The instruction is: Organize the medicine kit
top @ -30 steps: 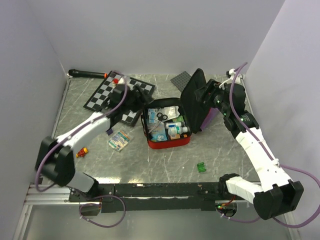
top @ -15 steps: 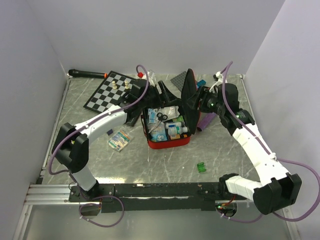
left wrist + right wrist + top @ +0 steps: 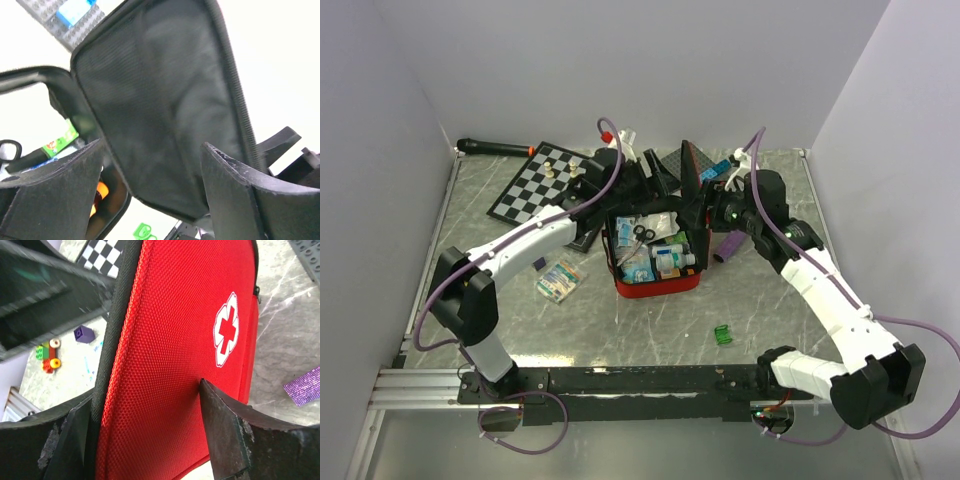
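The medicine kit's red base (image 3: 656,286) stands open mid-table, filled with packets, bottles and scissors. Its lid (image 3: 691,190) stands about upright on the right side. My right gripper (image 3: 708,208) is open around the lid's edge. In the right wrist view the right gripper (image 3: 145,400) has one finger on the black inner side and one on the red outer face (image 3: 175,340), below the white cross badge (image 3: 227,330). My left gripper (image 3: 658,186) is open just left of the lid. The left wrist view shows the left gripper (image 3: 152,145) facing the black mesh lining (image 3: 160,95), empty.
A chessboard (image 3: 535,188) with pieces lies back left, a black rod (image 3: 495,147) behind it. A grey stud plate (image 3: 676,158) lies behind the kit and a purple object (image 3: 730,245) to its right. A printed packet (image 3: 558,279) and a green piece (image 3: 723,334) lie nearer the front.
My right gripper has swung the lid from leaning right to about upright over the base. My left arm has reached right from the chessboard to the lid's inner side.
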You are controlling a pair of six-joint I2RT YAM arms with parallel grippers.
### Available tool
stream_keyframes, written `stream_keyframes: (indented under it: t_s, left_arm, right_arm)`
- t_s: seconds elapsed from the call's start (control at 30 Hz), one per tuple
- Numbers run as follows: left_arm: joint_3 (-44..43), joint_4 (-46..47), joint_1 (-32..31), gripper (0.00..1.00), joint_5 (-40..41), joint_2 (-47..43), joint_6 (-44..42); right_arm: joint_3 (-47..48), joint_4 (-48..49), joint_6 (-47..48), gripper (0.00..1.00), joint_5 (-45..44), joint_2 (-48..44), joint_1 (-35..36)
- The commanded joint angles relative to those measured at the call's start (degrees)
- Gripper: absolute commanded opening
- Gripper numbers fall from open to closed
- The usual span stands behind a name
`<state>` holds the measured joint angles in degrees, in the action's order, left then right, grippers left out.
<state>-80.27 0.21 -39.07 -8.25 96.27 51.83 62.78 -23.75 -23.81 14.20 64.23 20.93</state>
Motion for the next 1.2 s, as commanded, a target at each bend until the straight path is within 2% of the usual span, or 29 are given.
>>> stream_keyframes:
  t_s: [0.0,0.37,0.57,0.77,0.97,1.17]
  left_arm:
    - [-5.68,-3.45,-0.74,0.81,2.27,0.23,-3.05]
    - [-9.91,-11.28,-1.62,0.81,3.5,3.31,-6.04]
    - [-7.88,-9.44,-1.62,0.78,3.77,3.22,-6.04]
    - [-12.27,-10.66,-1.62,0.78,4.03,6.73,-6.74]
    - [-17.99,-16.9,-1.62,0.76,6.84,11.92,-8.85]
    - [-18.61,-21.29,-1.71,0.69,12.28,11.31,-9.82]
  right_arm:
    - [4.53,-2.44,1.66,0.75,1.27,1.16,1.31]
    - [8.23,-4.99,2.37,0.77,1.01,4.33,4.47]
    - [8.14,-4.73,2.28,0.77,1.45,4.59,4.73]
    - [8.76,-5.61,2.98,0.78,0.83,5.38,5.61]
    - [8.5,-6.04,3.16,0.78,0.57,5.73,5.79]
    - [9.02,-8.41,3.68,0.78,-2.94,5.47,5.88]
